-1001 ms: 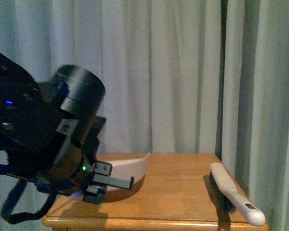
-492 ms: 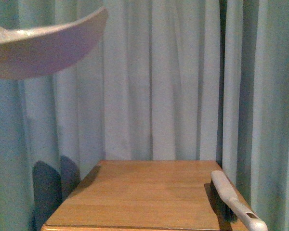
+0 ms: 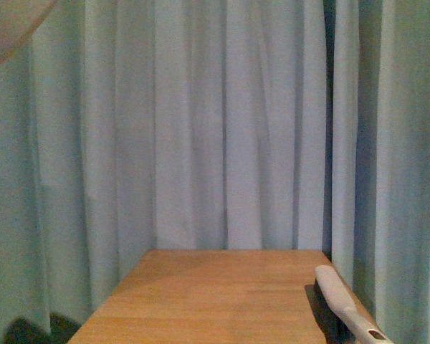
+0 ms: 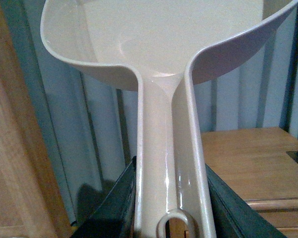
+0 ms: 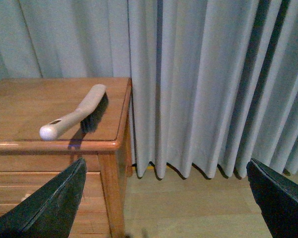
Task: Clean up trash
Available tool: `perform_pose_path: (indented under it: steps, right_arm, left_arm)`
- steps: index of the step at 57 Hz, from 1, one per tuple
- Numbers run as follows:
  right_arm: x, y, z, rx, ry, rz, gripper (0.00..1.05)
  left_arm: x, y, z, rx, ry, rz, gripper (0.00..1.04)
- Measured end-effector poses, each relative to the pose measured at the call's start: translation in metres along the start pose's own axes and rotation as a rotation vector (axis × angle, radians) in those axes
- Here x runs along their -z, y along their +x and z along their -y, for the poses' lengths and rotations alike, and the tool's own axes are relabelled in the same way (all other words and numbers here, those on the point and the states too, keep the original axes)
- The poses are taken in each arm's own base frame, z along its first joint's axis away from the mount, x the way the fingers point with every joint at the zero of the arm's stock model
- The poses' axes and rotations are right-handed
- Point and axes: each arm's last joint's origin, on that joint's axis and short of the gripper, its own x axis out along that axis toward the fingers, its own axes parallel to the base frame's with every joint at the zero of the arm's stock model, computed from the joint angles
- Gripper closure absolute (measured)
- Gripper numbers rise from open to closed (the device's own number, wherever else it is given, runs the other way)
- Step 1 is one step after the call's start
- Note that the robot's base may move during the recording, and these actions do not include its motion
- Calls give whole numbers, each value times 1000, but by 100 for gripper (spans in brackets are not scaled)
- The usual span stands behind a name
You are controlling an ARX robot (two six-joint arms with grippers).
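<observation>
Beige plastic dustpan (image 4: 154, 44) held high, its handle clamped in left gripper (image 4: 171, 208). Right gripper (image 5: 164, 203) spread wide, empty, near beige-handled black-bristle brush (image 5: 77, 116) on wooden table (image 3: 215, 294).

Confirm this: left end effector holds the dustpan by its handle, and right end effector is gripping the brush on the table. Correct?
No. The left end effector does hold the dustpan by its handle, but the right end effector is open and empty. The right wrist view shows the brush lying free on the table, apart from it.

Left end effector (image 4: 171, 203) clasping dustpan (image 4: 154, 49), right (image 5: 164, 198) splayed
</observation>
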Motion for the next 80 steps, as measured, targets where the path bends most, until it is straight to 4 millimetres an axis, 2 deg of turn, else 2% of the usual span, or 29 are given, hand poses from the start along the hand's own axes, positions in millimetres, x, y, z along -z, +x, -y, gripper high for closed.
perform_pose_path:
  steps: [10, 11, 15, 22, 29, 34, 38, 43, 55, 63, 80]
  right_arm:
    - [0, 0, 0, 14, -4, 2, 7]
    - [-3, 1, 0, 113, -49, 30, 7]
    - [-10, 4, -2, 316, -117, 69, 7]
    - [-5, 14, -1, 485, -176, -31, 7]
    - [-9, 35, -6, 403, -188, -155, 7]
    - [-29, 64, -13, 331, -134, -241, 7]
    - [-53, 96, -28, 216, -60, -328, 7]
    - [-66, 127, -46, 123, 26, -430, 7]
    - [-87, 173, -85, 47, 141, -521, 7]
    - [-87, 194, -105, 29, 201, -583, 7]
    - [-57, 230, -124, 49, 293, -730, 7]
  left_arm:
    - [5, -3, -4, -23, -19, -17, 76]
    - [5, -3, -3, -21, -19, -17, 76]
    - [5, -3, -3, -17, -20, -15, 76]
    - [5, -3, -3, -17, -21, -15, 76]
    - [5, -3, -3, -18, -22, -15, 76]
    - [5, -3, -3, -17, -22, -15, 76]
    - [5, -3, -3, -18, -22, -15, 76]
    - [5, -3, -3, -17, -22, -15, 76]
    - [5, -3, -3, -17, -22, -15, 76]
    - [5, -3, -3, -18, -21, -14, 76]
    - [5, -3, -3, -18, -21, -14, 76]
